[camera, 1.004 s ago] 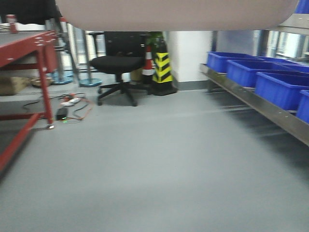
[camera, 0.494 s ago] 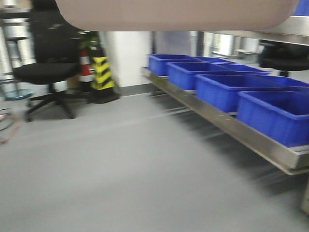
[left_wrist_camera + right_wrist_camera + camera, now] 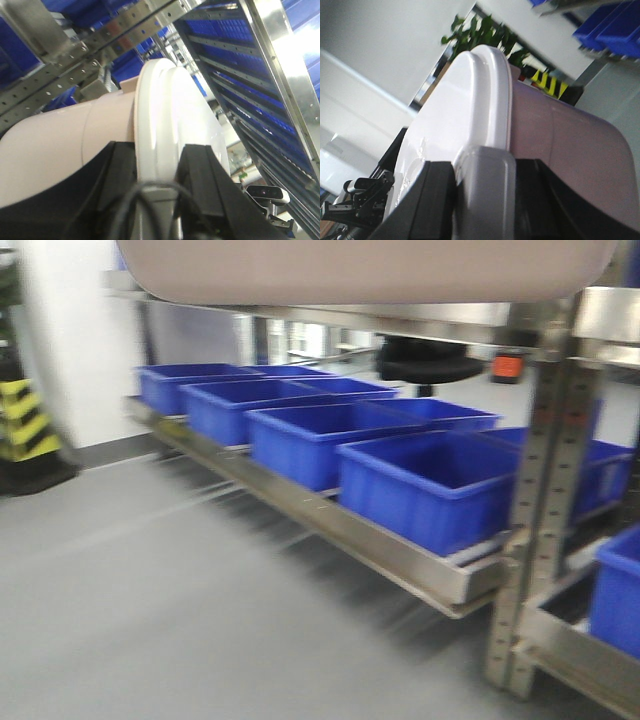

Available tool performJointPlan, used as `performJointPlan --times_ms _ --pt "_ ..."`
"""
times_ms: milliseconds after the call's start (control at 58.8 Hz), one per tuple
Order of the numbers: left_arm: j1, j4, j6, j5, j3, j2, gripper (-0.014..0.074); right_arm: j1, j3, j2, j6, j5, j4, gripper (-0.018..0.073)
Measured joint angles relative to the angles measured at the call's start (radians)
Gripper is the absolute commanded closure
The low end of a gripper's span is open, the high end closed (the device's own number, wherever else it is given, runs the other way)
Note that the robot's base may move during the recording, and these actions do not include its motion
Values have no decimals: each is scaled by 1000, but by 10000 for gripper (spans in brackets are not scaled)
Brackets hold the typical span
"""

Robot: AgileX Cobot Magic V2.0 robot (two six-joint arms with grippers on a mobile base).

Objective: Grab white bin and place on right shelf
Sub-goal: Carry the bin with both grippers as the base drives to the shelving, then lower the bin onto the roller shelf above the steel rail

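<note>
The white bin (image 3: pixel 360 270) hangs held up across the top of the front view, with only its pinkish underside showing. My left gripper (image 3: pixel 160 147) is shut on the rim of its glossy white lid (image 3: pixel 175 110), one black finger (image 3: pixel 205 175) on each side. On the other end, my right gripper (image 3: pixel 484 165) is shut on the bin's grey handle (image 3: pixel 487 185), below the pinkish tub wall (image 3: pixel 560 145). The right shelf (image 3: pixel 330 525), shiny steel with a perforated upright (image 3: pixel 540 500), runs from centre to right, below and beyond the bin.
Several blue bins (image 3: pixel 430 480) fill the lower steel shelf. A yellow-and-black striped post (image 3: pixel 25 435) stands at the far left by the white wall. A black chair seat (image 3: pixel 430 360) shows behind the rack. Grey floor (image 3: pixel 150 600) lies to the left.
The front view has swung right: the red rack and office chair slid out on the left, and the steel rack with blue bins came to the centre. The bin stays held on top.
</note>
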Motion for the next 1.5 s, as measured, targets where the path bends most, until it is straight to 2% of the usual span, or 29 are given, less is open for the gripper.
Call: performJointPlan --times_ms 1498 --pt "-1 2 0 0 0 0 722 0 0 0 0 -4 0 494"
